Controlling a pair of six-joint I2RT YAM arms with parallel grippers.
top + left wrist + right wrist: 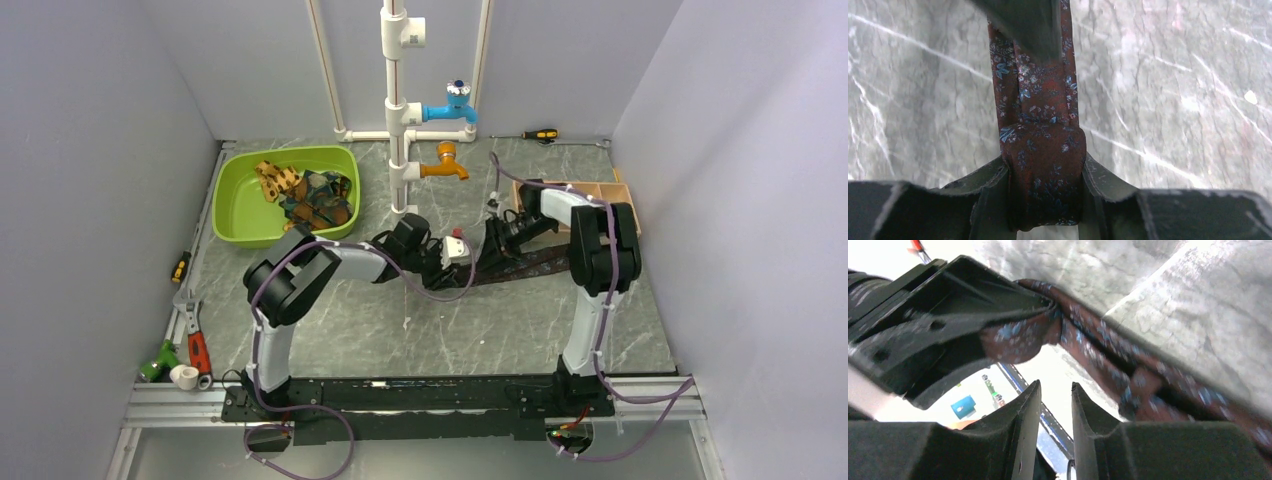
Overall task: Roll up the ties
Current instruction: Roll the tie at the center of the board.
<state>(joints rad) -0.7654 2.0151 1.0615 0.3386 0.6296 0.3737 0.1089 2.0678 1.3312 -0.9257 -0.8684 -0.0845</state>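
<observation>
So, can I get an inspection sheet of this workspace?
Surface: grey marbled table.
Job's things: one dark floral tie stretched on the table; more ties heaped in the green basin.
Clutter: wrench, screwdrivers along the edges; wooden box at right.
Hands: left hand clamps the tie's rolled end; right hand slightly open, empty.
Cables: purple cables looped along both arms.
Surroundings: white pipe with blue and orange taps; pale walls.

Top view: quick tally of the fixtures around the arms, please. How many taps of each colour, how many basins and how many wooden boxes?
Blue tap: 1
Orange tap: 1
Green basin: 1
Wooden box: 1
Total: 4
</observation>
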